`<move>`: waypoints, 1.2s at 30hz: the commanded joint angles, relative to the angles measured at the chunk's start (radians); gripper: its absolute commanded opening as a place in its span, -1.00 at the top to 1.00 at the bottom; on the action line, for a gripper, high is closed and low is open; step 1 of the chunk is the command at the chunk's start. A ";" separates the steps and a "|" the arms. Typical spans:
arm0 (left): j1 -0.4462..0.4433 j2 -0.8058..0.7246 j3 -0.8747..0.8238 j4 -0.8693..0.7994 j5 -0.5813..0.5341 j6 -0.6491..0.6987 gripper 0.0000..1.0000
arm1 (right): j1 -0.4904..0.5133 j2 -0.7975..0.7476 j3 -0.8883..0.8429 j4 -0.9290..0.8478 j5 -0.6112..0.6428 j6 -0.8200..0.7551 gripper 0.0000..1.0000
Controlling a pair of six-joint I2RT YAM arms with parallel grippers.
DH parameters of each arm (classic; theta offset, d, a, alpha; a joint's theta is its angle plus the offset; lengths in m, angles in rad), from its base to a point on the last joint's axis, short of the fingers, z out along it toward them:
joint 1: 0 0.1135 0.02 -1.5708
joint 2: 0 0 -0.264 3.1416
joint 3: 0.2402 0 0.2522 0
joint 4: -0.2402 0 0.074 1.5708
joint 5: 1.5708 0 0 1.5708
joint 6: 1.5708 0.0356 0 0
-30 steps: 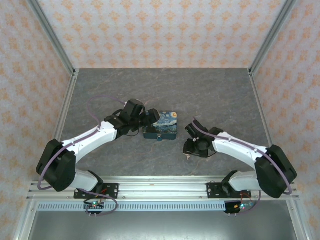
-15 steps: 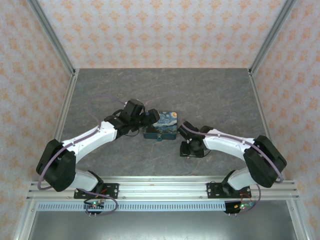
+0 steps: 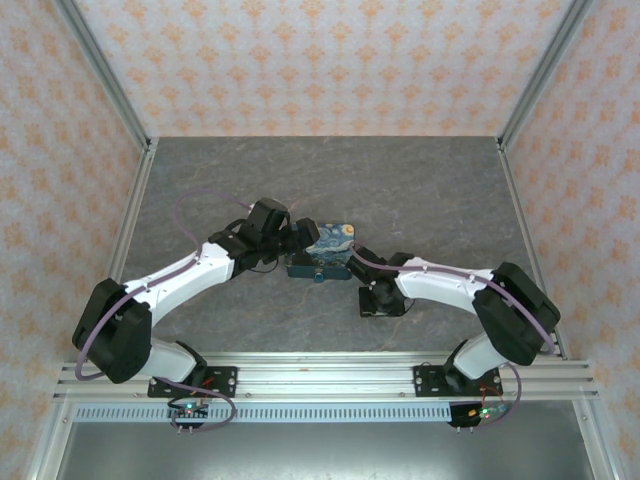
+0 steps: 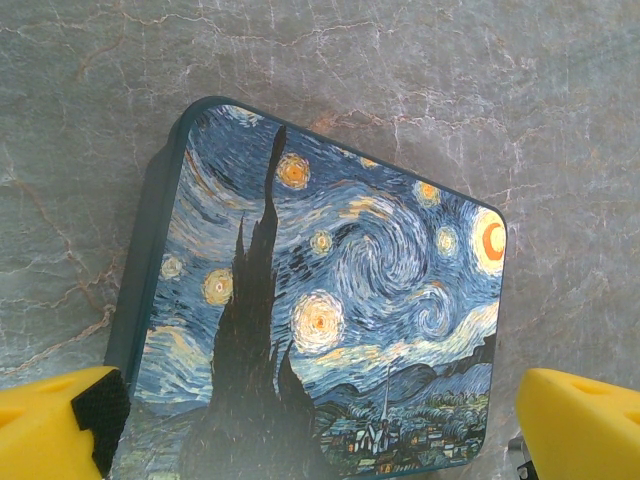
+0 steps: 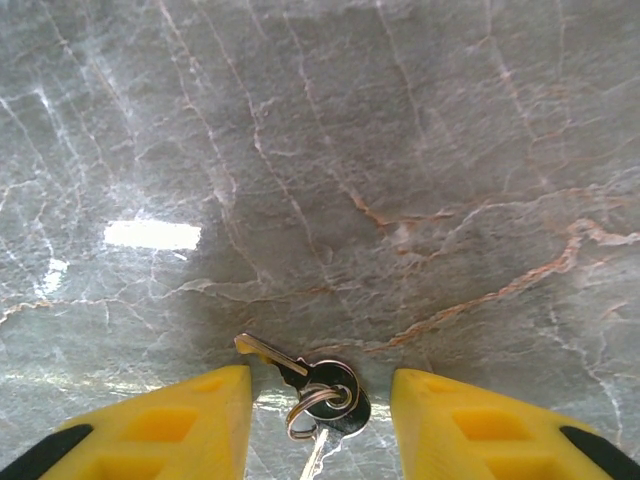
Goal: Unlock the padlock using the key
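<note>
A small silver key (image 5: 300, 372) on a ring lies flat on the marble table, and a second key sits under its head. My right gripper (image 5: 320, 405) is lowered over it, with a yellow finger on either side and a gap to each. In the top view the right gripper (image 3: 374, 301) sits just right of the box. The padlock (image 3: 318, 277) is a tiny teal piece at the box's near edge. My left gripper (image 4: 315, 425) is open, its fingers straddling the Starry Night box (image 4: 320, 320).
The Starry Night box (image 3: 329, 251) lies mid-table between the two arms. Metal frame rails (image 3: 128, 235) border the grey marble table (image 3: 400, 190) on the left and right. Patterned walls close in the back and sides.
The right arm has swung left toward the box, and its jaws have narrowed around the key. The left arm and the box have not moved.
</note>
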 commanded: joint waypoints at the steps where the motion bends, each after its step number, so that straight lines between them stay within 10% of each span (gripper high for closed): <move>1: -0.005 -0.005 0.022 -0.024 -0.014 0.013 -1.00 | 0.002 0.044 -0.007 0.018 0.060 -0.011 0.23; 12: -0.005 -0.012 0.017 -0.040 -0.012 0.023 -1.00 | 0.001 0.040 -0.044 0.051 0.034 -0.026 1.00; 36: -0.005 -0.025 0.009 -0.022 0.005 0.014 -1.00 | -0.149 -0.346 -0.166 0.275 -0.230 0.069 1.00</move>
